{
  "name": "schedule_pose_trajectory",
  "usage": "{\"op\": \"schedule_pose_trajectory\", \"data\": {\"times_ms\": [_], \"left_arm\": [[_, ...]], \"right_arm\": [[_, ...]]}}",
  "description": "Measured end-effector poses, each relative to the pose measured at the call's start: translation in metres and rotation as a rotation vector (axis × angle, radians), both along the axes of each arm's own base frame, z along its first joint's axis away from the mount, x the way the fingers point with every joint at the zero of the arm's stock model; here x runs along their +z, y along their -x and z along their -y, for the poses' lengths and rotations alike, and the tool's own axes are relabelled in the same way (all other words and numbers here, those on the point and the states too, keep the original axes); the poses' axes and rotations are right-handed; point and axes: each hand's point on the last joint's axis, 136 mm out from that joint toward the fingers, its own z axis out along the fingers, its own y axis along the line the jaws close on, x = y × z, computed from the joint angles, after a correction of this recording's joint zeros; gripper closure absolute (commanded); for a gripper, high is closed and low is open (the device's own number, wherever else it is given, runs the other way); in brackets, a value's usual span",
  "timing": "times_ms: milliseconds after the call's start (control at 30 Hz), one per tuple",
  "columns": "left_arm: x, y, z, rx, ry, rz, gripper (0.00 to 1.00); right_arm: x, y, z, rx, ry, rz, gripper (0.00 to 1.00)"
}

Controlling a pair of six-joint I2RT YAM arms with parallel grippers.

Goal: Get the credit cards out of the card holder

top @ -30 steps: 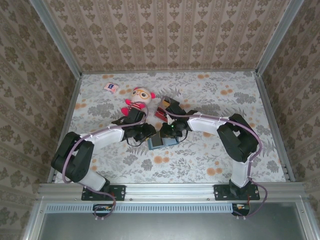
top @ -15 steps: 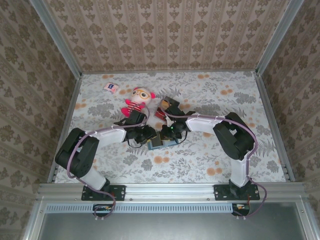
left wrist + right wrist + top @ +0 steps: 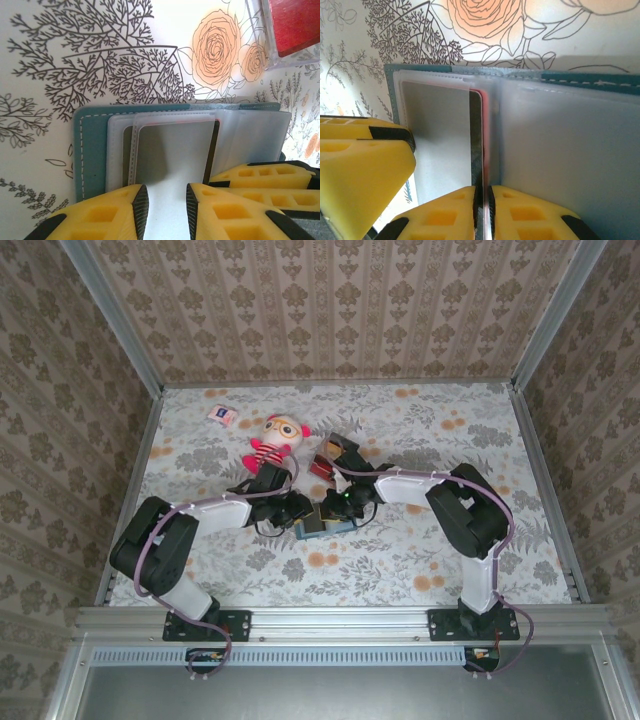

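Tightening R gripper on card

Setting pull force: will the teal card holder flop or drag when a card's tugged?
Probably floppy: the card holder has a stitched fabric cover and thin clear sleeves. Likely light, so it may drag with the card unless pinned.

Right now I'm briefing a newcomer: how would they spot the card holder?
On the floral table, look centrally, just nearer than the plush doll. The card holder lies open there: teal, with pale frosted slots, unlike the red-and-black pile beyond.
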Motion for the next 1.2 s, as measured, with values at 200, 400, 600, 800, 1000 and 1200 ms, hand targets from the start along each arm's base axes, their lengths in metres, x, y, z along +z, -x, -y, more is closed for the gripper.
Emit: {"op": "schedule_pose_trajectory", "data": {"times_ms": [200,400,600,800,1000,1200], "left_arm": [[0.000,0.000,0.000,0.003,0.012,0.005,0.69],[0.000,0.000,0.000,0.006,0.017,0.008,0.69],[0.001,-0.001,0.000,0.009,0.025,0.012,0.69],[0.003,0.002,-0.003,0.008,0.014,0.006,0.69],[0.004,0.006,-0.013,-0.007,-0.007,-0.013,0.70],[0.005,0.007,-0.021,-0.022,-0.037,-0.021,0.74]], "right_arm": [[-0.001,0.000,0.000,-0.012,-0.031,-0.022,0.85],[-0.001,0.000,0.000,-0.031,-0.070,-0.045,0.88],[-0.001,-0.001,0.001,-0.041,-0.074,-0.054,0.94],[-0.001,0.000,0.002,-0.037,-0.078,-0.042,0.97],[0.002,0.001,0.002,-0.032,-0.085,-0.029,0.98],[0.004,0.000,0.002,-0.029,-0.088,-0.022,0.97]]}}
